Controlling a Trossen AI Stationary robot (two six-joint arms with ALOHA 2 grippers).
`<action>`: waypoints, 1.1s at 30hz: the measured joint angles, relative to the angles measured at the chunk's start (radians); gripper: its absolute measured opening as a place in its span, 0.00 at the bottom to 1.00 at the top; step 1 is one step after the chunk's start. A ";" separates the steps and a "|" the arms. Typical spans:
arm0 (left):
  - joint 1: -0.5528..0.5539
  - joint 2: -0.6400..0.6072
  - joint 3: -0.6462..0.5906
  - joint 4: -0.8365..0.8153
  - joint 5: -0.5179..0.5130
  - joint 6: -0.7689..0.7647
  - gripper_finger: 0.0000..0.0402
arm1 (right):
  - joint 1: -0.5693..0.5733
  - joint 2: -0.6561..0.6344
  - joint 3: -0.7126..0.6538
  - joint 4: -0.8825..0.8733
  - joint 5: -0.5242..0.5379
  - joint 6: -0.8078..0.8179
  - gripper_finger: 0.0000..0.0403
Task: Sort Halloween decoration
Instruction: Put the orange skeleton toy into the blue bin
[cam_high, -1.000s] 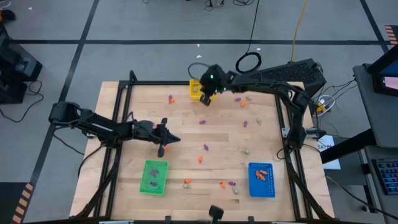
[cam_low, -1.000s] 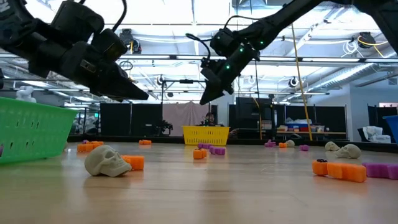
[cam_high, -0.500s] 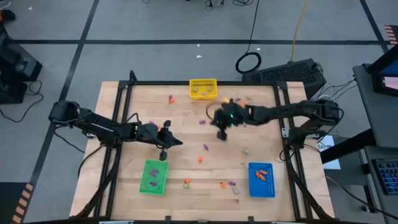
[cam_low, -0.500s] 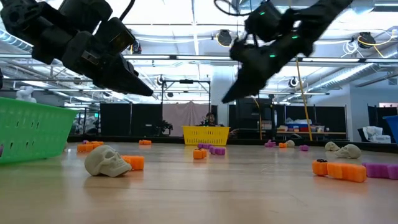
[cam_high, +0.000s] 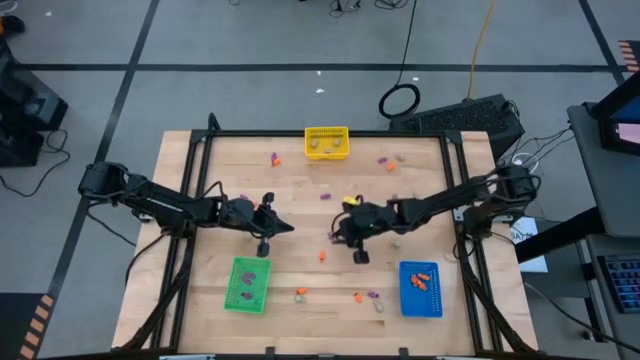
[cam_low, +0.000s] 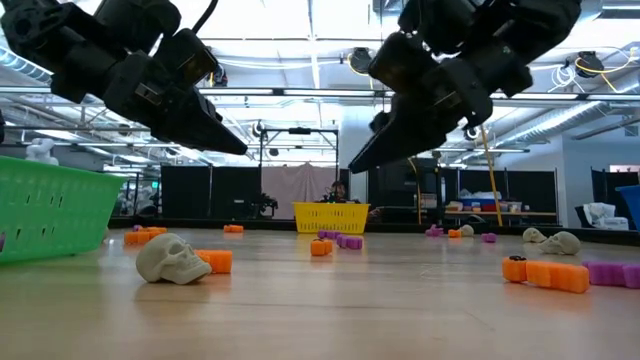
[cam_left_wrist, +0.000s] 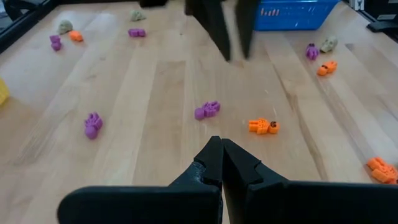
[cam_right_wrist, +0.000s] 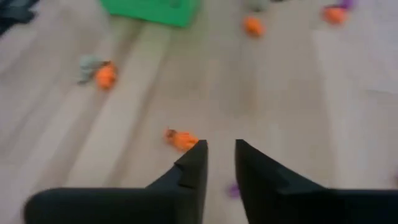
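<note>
Fingers of my right gripper (cam_right_wrist: 217, 149) stand slightly spread, empty, above the small purple plastic trinket near the bench's middle, so I should shift towards the orange one beside it, then descend and centre that between them.

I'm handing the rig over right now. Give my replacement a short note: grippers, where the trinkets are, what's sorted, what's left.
Left gripper: shut, empty, held above the table near the green bin.
Right gripper: fingers apart, empty, above mid-table over a purple trinket.
Done: some purple pieces in the green bin, orange ones in the blue bin, pale ones in the yellow bin.
Left: orange, purple and pale skull trinkets lie loose across the table.
</note>
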 joint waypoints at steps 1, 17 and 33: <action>0.000 0.000 0.000 0.000 0.000 0.000 0.00 | 0.005 0.025 0.019 -0.001 -0.021 -0.002 0.22; 0.000 0.000 0.000 -0.021 0.000 0.000 0.00 | 0.019 0.345 0.352 -0.276 -0.115 -0.140 0.49; 0.001 0.000 0.000 -0.022 0.000 0.032 0.00 | -0.004 0.376 0.372 -0.428 -0.119 -0.038 0.17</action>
